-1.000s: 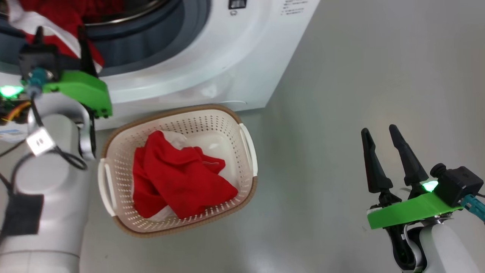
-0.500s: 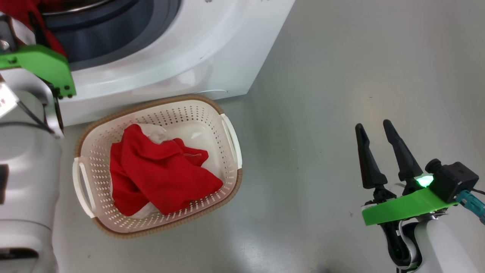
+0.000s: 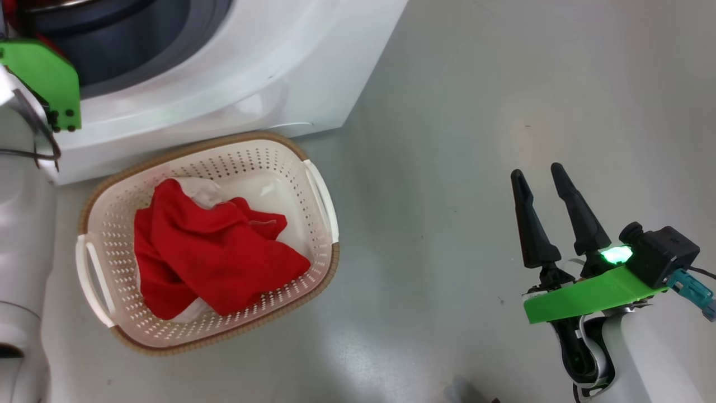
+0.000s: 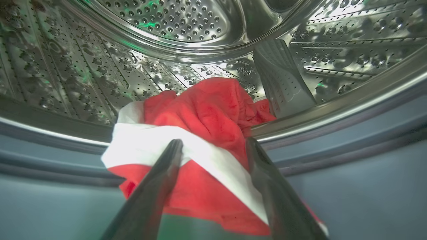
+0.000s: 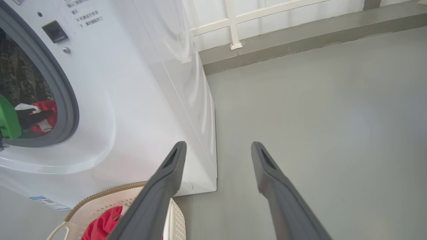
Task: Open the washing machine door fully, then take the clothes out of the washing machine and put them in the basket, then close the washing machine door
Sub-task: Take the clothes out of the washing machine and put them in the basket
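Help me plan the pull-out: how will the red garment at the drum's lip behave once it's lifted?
Probably floppy: the red garment lies crumpled and drapes over the drum lip, so it should sag and trail below a pinch. Likely light, being thin cloth. It might drag on the gasket; the left gripper stands open at its white band.

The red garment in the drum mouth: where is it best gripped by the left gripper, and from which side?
Probably the red garment's front fold with the white band, which hangs over the drum lip onto the grey gasket. Come straight in through the door opening: the open left gripper faces that fold, the nearest bunched part.
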You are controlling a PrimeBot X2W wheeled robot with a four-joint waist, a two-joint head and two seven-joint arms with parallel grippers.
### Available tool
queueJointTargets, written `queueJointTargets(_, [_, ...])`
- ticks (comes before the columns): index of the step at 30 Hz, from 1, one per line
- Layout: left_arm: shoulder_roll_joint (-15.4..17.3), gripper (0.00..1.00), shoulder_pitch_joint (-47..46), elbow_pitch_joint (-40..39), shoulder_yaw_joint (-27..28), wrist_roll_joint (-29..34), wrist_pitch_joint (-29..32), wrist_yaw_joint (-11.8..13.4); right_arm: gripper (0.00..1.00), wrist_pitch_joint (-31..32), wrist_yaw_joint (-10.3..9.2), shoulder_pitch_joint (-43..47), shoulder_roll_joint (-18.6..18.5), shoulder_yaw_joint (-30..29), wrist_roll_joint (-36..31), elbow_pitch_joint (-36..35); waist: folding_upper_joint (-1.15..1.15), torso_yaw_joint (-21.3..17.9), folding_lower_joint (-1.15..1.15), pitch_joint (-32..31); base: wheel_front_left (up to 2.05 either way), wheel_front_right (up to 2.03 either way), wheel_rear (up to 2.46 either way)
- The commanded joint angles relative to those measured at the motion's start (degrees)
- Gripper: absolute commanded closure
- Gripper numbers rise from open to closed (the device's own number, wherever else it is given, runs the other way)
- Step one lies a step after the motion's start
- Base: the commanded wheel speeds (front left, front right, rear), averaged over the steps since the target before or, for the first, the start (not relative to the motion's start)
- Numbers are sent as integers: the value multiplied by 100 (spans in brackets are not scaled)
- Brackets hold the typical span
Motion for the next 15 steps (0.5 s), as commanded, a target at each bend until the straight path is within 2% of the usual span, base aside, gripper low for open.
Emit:
queueJointTargets(1, [286,0,-102,-78,-1,84,61,-24,0,-36,43,-15,-1,107,60,-127,0,-48,0,43,0,0,0])
queueJointTargets(7, [293,0,-133,-37,-96,86,191,-8,0,-36,43,-30,0,82,109,-128,0,-51,0,66,0,0,0])
queueJointTargets(8, [290,5,-131,-32,-110,85,216,-3,0,-36,43,-33,0,79,112,-129,0,-46,0,64,0,0,0])
queueJointTargets(10, [283,24,-126,-25,-134,77,245,4,0,-36,43,-47,0,79,114,-130,0,-37,0,63,0,0,0])
queueJointTargets(11, [279,42,-123,-21,-150,76,265,6,0,-36,43,-54,0,81,113,-131,0,-32,0,62,0,0,0])
queueJointTargets(12, [276,53,-123,-19,-163,73,283,8,0,-36,43,-61,0,83,112,-134,0,-27,0,63,0,0,0])
queueJointTargets(15, [271,58,-120,-14,-184,63,290,19,0,-36,43,-74,0,86,111,-139,0,-19,0,58,0,0,0])
